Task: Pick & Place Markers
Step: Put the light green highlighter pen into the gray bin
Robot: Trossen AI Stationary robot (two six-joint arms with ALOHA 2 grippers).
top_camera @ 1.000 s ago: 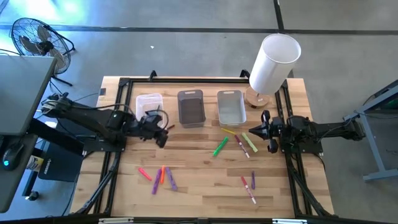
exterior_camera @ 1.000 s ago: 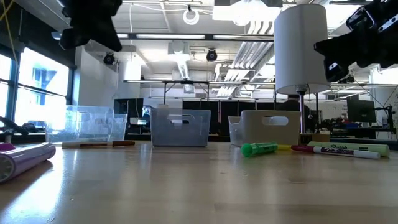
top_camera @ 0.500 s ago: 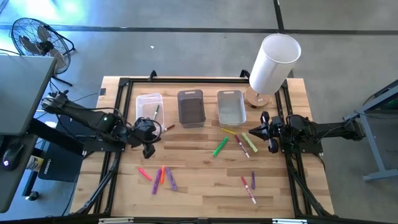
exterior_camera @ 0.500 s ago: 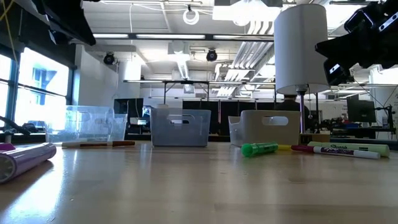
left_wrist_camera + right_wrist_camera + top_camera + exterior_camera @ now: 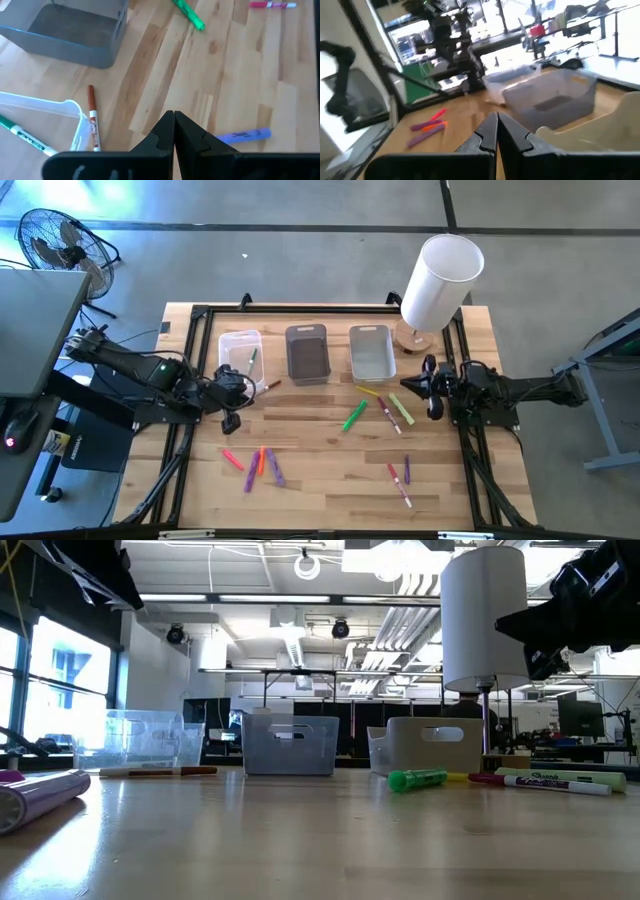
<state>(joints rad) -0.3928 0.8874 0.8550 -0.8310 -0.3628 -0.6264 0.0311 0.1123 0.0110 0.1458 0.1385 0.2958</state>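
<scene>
Markers [image 5: 353, 416] between both end effectors

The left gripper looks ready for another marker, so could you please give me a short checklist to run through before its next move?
1. Left gripper empty: ok, fingers shut on nothing.
2. Jaws opened for a pick: not ok, they are shut.
3. Clear bin holds a delivered marker: ok, one green marker lies inside.
4. Nearest target free: ok, the brown marker lies on the table beside the clear bin.
5. Right gripper out of the way: ok, shut, at the table's right side.
</scene>
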